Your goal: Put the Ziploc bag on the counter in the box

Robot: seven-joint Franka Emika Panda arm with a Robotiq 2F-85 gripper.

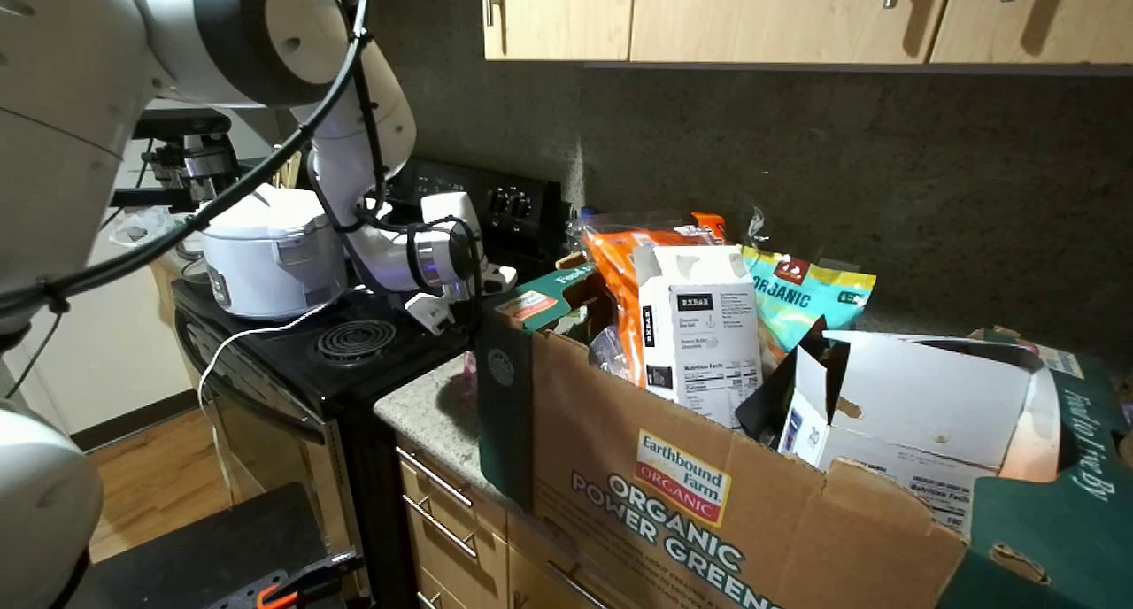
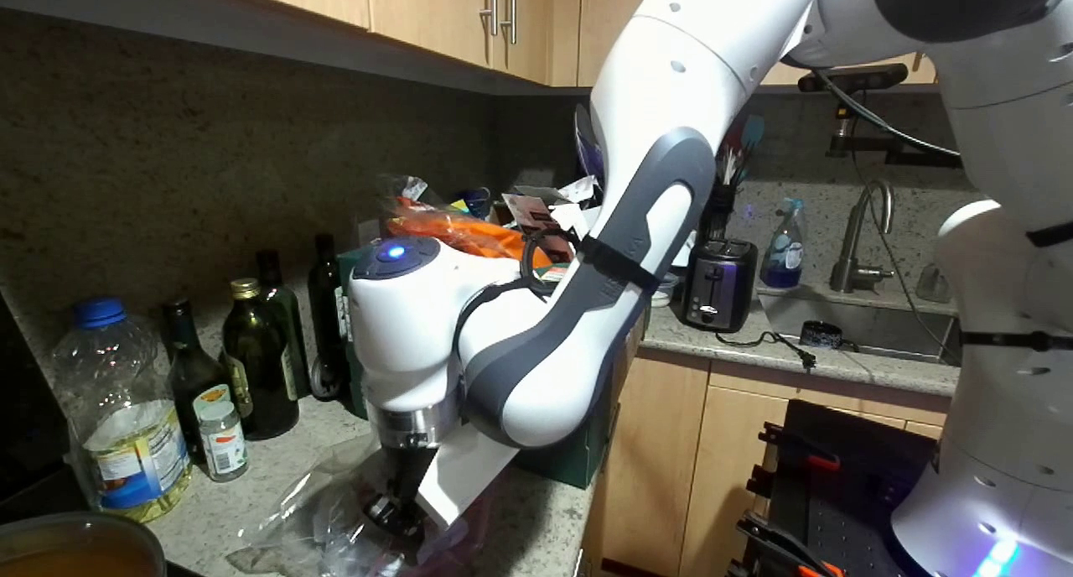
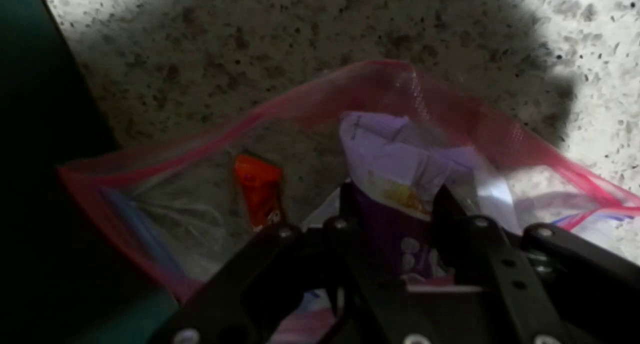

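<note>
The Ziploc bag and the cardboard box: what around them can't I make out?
Ziploc bag, lower part, wrist view: mostly behind the end effector, cut off by the bottom edge.
Marking on the orange packet, wrist view: too small and blurred.
Lower front of the box, in an exterior view: partly cut off by the bottom edge.

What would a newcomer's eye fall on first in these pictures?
Probably the large cardboard box on the counter, crowded with food packaging, in an exterior view. Then the white robot arm, slanting down from the upper right in an exterior view. In the wrist view, the pink-edged Ziploc bag stands out across the middle.
</note>
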